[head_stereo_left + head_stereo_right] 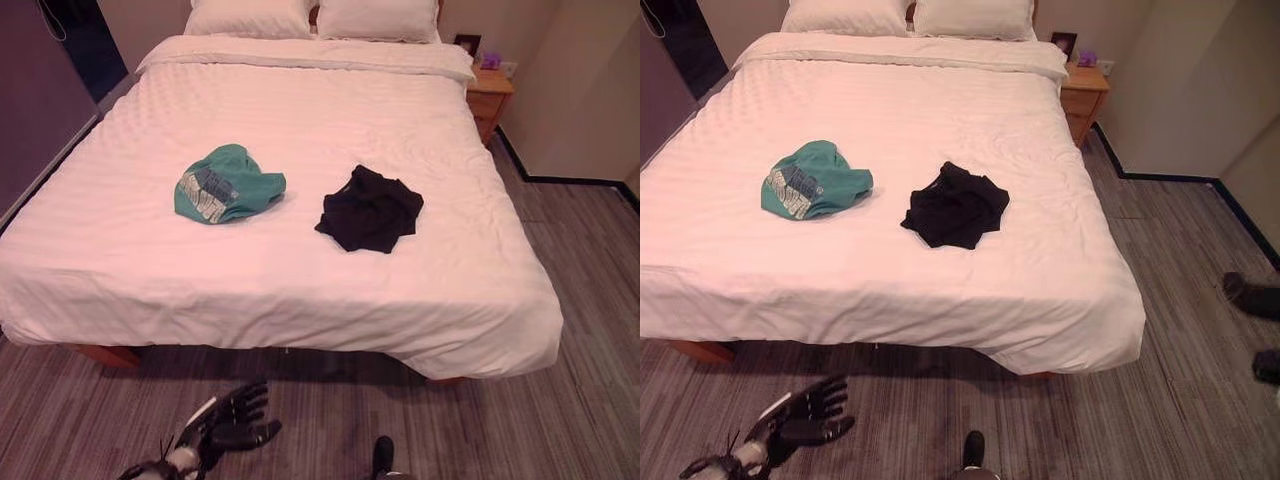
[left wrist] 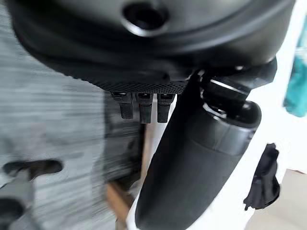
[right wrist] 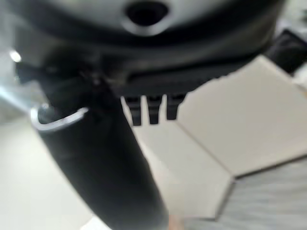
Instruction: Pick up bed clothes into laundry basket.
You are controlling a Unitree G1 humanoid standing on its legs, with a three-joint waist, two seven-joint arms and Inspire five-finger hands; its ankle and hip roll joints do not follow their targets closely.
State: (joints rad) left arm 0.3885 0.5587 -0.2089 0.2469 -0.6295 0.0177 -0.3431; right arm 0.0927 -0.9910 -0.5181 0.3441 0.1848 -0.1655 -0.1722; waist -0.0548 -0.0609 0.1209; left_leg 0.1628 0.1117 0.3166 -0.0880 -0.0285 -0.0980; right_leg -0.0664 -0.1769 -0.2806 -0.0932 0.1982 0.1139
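A crumpled teal printed cloth garment (image 1: 229, 183) lies on my white-sheeted bed (image 1: 300, 270), a crumpled black cloth garment (image 1: 370, 209) near it at three o'clock; my left hand (image 1: 228, 423) hangs over the grey floor at seven o'clock, fingers spread, holding nothing; my right hand (image 3: 103, 158), fingers straight, grips nothing.

Legible text: none. Teal shirt (image 1: 228, 183) on bed (image 1: 300, 120): pale printed panel, lettering too small to read. Black garment (image 1: 371, 208): no print visible.
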